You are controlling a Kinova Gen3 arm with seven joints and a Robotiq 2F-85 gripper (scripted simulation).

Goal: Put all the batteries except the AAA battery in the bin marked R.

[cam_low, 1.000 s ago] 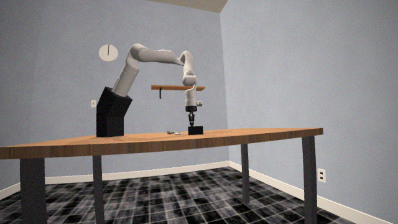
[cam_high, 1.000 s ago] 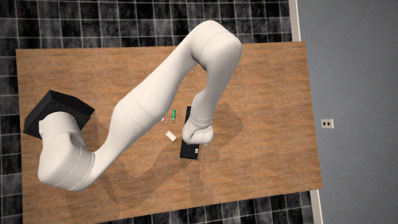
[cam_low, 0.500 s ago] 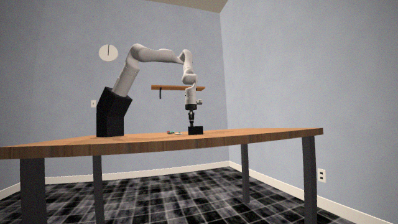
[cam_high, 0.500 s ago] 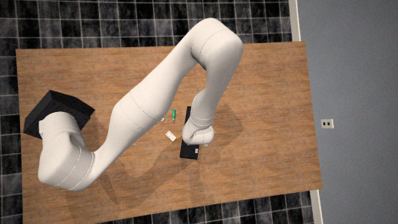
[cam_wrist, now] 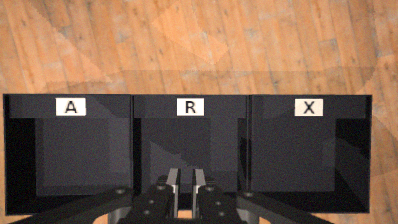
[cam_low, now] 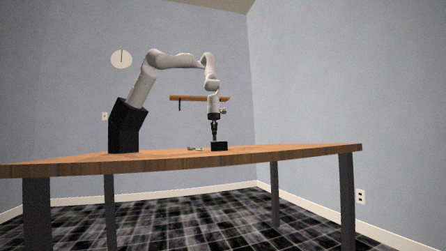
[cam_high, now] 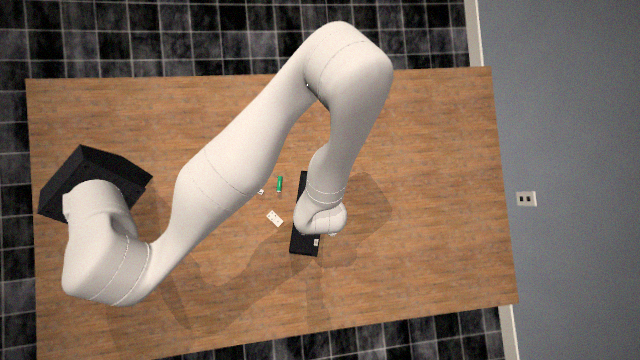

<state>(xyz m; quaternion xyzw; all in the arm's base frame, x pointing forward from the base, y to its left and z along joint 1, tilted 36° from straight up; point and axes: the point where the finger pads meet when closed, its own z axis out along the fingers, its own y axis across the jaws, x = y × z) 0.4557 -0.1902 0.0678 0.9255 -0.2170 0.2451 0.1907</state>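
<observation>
Near the middle of the worktop [cam_high: 425, 150], a small white flat piece [cam_high: 274, 218] and a green battery [cam_high: 280, 184] lie just beside the black row of bins [cam_high: 302, 247]. I cannot tell what size the green cell is.

From the wrist view the compartments read A [cam_wrist: 70, 107], R [cam_wrist: 190, 107] and X [cam_wrist: 309, 107]. My pincer [cam_wrist: 185, 186] hangs straight above R, its fingers nearly together with nothing between them. R's floor is dark, and I cannot tell whether anything lies in it.

I judge this the gap between a drop and the next pick. The next move calls for opening up, swinging left to the green cell and checking its size before grasping.
</observation>
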